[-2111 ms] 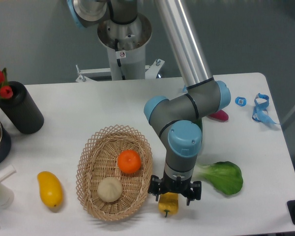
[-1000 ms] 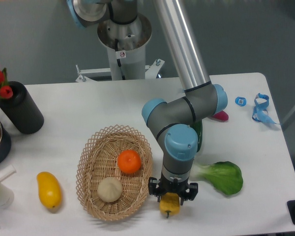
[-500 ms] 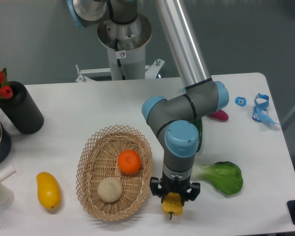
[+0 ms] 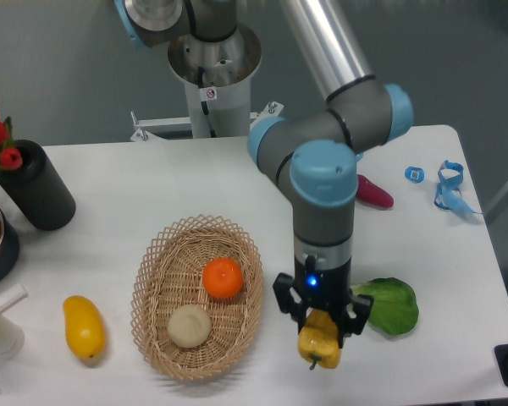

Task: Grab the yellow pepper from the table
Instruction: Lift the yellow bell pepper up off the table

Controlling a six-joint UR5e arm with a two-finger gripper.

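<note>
Yellow pepper (image 4: pixel 319 342) clamped between the fingers of the gripper (image 4: pixel 320 326) and apparently lifted clear of the table (image 4: pixel 135 182) just right of the wicker basket (image 4: pixel 155 279) — pick-up seemingly done, only a secure hold left to confirm.

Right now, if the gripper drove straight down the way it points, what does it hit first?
Likely bare table. The gripper points down, shut on the yellow pepper, so the pepper would touch first; height is unclear.
</note>
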